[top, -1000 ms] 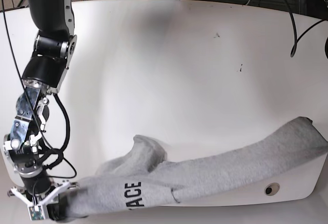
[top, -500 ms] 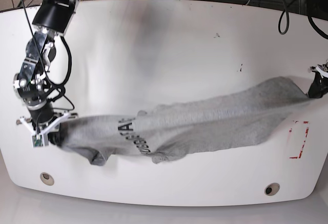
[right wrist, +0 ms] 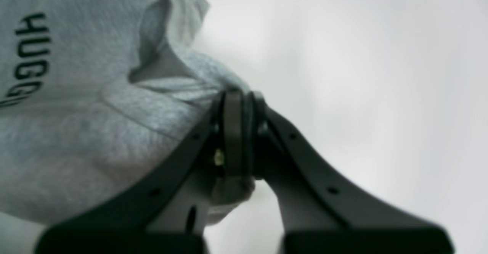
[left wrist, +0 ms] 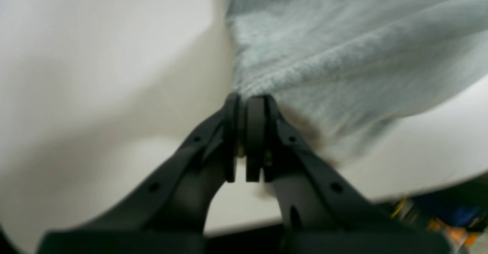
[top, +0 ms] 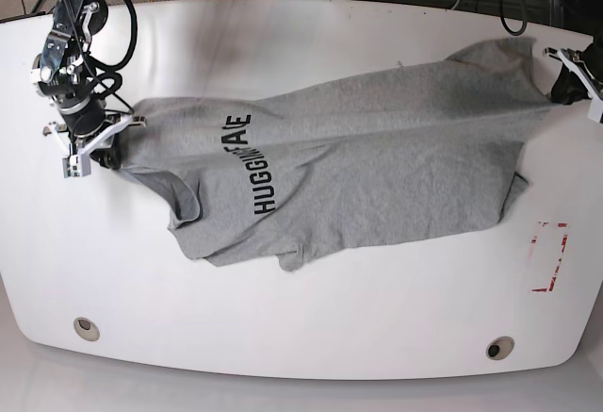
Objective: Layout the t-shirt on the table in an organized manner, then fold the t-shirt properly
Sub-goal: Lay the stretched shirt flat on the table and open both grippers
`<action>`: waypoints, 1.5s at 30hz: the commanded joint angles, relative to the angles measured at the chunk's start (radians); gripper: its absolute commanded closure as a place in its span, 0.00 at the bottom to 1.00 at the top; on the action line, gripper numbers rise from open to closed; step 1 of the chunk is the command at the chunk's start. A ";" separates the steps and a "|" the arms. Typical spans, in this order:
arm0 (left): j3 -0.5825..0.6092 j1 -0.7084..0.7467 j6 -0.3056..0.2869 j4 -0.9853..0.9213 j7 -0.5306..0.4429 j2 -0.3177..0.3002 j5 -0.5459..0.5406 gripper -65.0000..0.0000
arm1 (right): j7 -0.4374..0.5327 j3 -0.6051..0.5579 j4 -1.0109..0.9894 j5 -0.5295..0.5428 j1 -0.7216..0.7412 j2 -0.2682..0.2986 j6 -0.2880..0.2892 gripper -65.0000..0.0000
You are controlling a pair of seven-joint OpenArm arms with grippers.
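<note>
Left wrist view: the left gripper [left wrist: 249,105] has its black moulded jaws pressed together on a pinch of the t-shirt [left wrist: 343,44], a heather-grey knit whose fine ribbing fans out up and to the right of the jaws; the glossy white worktop [left wrist: 95,74] fills the area to the left of the jaws, with its edge visible below and to the right of them. The picture is blurred. Right wrist view: the right gripper [right wrist: 238,101] has its jaws clamped shut on a bunched fold of the t-shirt [right wrist: 95,132]; the soft grey cloth spreads left of the jaws, carrying black block letters "HUGG" at the far left, and a stitched seam curves just left of the jaw tips. The smooth worktop [right wrist: 362,74] lies right of the jaws. Base view: the t-shirt [top: 377,157] lies stretched in a wrinkled band between the right gripper [top: 94,148] and the left gripper [top: 570,77], with the lettering nearer the right gripper. Two round grommet holes [top: 86,326] and a red-marked rectangle [top: 549,256] sit along the near edge of the worktop [top: 311,327], which has rounded corners.
</note>
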 commanded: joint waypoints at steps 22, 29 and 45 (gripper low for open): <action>-0.035 0.030 -0.013 0.012 -0.016 0.083 0.397 0.60 | 0.034 0.056 0.022 -0.002 -0.171 -0.062 -0.021 0.72; -0.037 0.030 -0.013 0.013 -0.016 0.083 0.397 0.41 | 0.034 0.056 0.022 -0.002 -0.170 -0.086 -0.021 0.41; -0.072 -0.083 -0.013 0.045 -0.015 0.080 0.397 0.41 | 0.029 0.053 0.123 0.010 -0.110 -0.095 -0.013 0.36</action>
